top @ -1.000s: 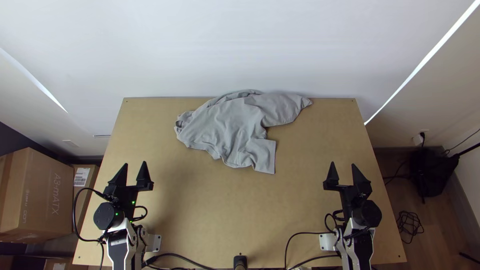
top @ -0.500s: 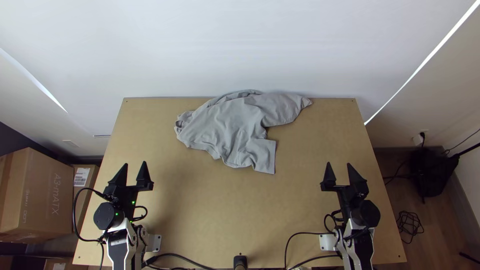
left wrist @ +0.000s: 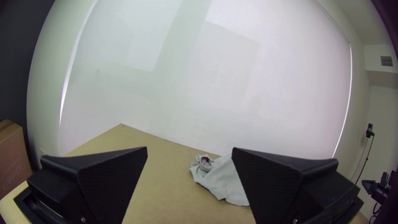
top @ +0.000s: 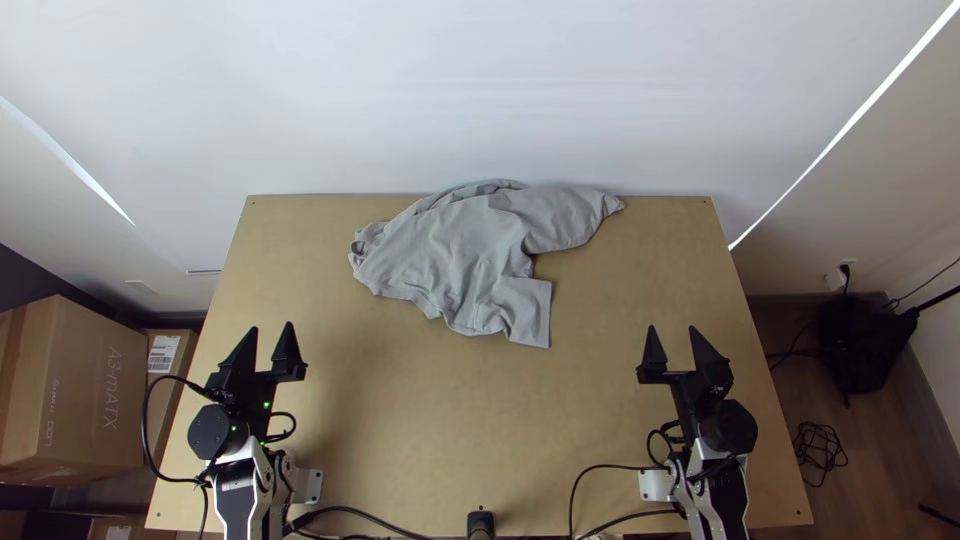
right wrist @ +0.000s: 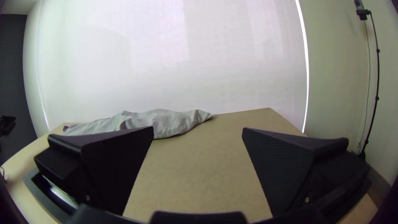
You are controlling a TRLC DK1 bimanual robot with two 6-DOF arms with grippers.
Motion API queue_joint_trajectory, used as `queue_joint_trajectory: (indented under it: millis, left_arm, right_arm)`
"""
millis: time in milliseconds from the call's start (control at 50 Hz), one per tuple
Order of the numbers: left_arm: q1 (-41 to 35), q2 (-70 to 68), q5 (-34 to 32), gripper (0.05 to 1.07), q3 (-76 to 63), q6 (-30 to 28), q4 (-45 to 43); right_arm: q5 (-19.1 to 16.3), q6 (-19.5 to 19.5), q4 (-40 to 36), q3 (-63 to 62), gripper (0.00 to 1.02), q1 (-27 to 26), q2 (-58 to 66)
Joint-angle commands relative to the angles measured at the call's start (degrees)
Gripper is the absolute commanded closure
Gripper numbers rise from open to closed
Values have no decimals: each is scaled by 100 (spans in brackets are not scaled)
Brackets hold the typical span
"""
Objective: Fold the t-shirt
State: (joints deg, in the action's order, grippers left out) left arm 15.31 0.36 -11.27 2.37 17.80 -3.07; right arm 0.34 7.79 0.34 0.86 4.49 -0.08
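A grey t-shirt [top: 465, 250] lies loosely crumpled near the table's far edge, one part stretched toward the right and a squarish flap pointing toward the near side. My left gripper [top: 271, 340] is at the table's left side, open and apart from the cloth; the left wrist view has the gripper [left wrist: 189, 151] with a bunched end of the shirt [left wrist: 222, 178] beyond it. On the right side stands my right gripper [top: 672, 342], also open and holding nothing. In the right wrist view the shirt [right wrist: 166, 122] lies beyond that gripper [right wrist: 198, 132].
The wooden table [top: 420, 420] has bare surface between the arms and nearer than the shirt. A pale wall [top: 480, 90] rises behind its far edge. Cardboard boxes [top: 75, 390] stand off the left side, and cables [top: 370, 515] run along the near edge.
My right gripper has shifted a little to the left, still open. The left arm has barely moved, and the shirt lies as before.
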Motion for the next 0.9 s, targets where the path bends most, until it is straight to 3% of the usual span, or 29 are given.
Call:
queue_joint_trajectory:
  millis: [0,260,580,700,880]
  left_arm:
    - [165,-45,54,10,-132,-93,96]
    - [464,-27,19,10,404,-312,-115]
    - [192,1230,-60,10,2145,-286,-18]
    - [77,1801,-86,10,3059,-356,325]
    - [7,2152,-95,10,4298,-444,1001]
  right_arm:
    - [72,-129,-122,142,4,17,-19]
    - [45,-489,10,740,4,52,227]
    - [-87,-595,414,2911,4,254,2680]
    - [-183,-823,388,3772,4,614,3602]
    - [-201,-1324,326,4739,4,1564,4692]
